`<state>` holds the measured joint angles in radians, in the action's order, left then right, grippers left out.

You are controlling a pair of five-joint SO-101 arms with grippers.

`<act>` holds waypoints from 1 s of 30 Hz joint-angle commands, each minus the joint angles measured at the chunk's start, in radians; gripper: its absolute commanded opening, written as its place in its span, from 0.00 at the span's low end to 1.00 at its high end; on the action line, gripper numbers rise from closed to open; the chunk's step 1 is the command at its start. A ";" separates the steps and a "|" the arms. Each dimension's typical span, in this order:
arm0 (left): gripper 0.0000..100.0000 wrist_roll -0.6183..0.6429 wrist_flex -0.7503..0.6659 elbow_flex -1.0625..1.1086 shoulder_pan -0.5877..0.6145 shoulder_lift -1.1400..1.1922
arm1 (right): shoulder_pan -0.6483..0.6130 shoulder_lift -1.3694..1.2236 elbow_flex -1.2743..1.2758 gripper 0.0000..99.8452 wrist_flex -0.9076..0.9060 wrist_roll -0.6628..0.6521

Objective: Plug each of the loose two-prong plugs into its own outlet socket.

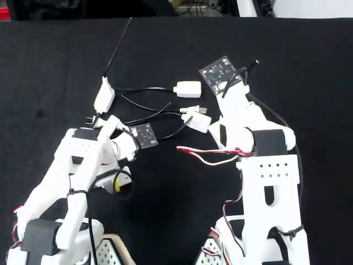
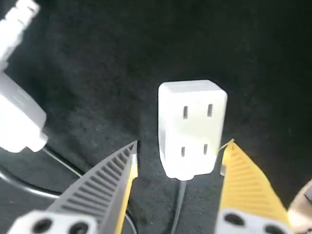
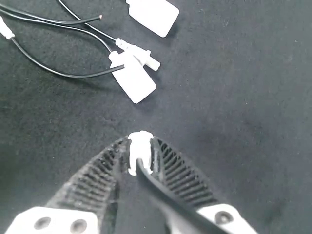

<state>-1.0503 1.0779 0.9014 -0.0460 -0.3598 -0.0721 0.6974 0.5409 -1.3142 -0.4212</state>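
A white outlet block (image 2: 192, 122) with two pairs of slots lies on the black cloth between the fingers of my left gripper (image 2: 181, 145), which is open around it without touching. From above, this outlet (image 1: 103, 96) lies just beyond the left arm's tip. My right gripper (image 3: 140, 146) is shut on a small white two-prong plug (image 3: 140, 141), whose black cable (image 3: 161, 190) trails back over the fingers. Ahead of it lies a white outlet (image 3: 134, 83) with a plug (image 3: 139, 52) lying against its side. Another white outlet (image 3: 153, 14) lies farther off.
Thin black cables (image 1: 146, 107) cross the cloth between the outlets (image 1: 188, 88) (image 1: 197, 120). Red and white arm wires (image 1: 204, 154) hang between the arms. Another white block (image 2: 19, 117) lies beside the left gripper. The black cloth (image 1: 309, 66) covers the table.
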 commanded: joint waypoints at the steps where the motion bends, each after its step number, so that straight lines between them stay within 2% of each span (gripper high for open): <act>1: 0.27 0.083 -0.098 0.002 0.002 0.000 | 0.009 0.033 -0.036 0.01 0.018 0.000; 3: 0.27 0.123 -0.130 0.004 0.001 0.000 | 0.009 0.033 -0.036 0.01 0.018 0.000; 11: 0.27 0.132 -0.114 0.062 -0.120 0.002 | 0.012 0.033 -0.036 0.01 0.018 0.000; 14: 0.22 0.141 -0.114 0.062 -0.124 0.002 | 0.009 0.033 -0.036 0.01 0.018 0.000; 18: 0.16 0.224 -0.117 0.045 -0.142 0.002 | 0.009 0.033 -0.036 0.01 0.018 0.000; 30: 0.16 0.468 -0.120 -0.082 -0.291 0.002 | 0.028 0.039 -0.042 0.01 0.011 0.000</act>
<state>-0.6314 0.9674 0.8922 -0.2900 -0.3583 -0.0721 0.6974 0.5409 -1.3142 -0.4212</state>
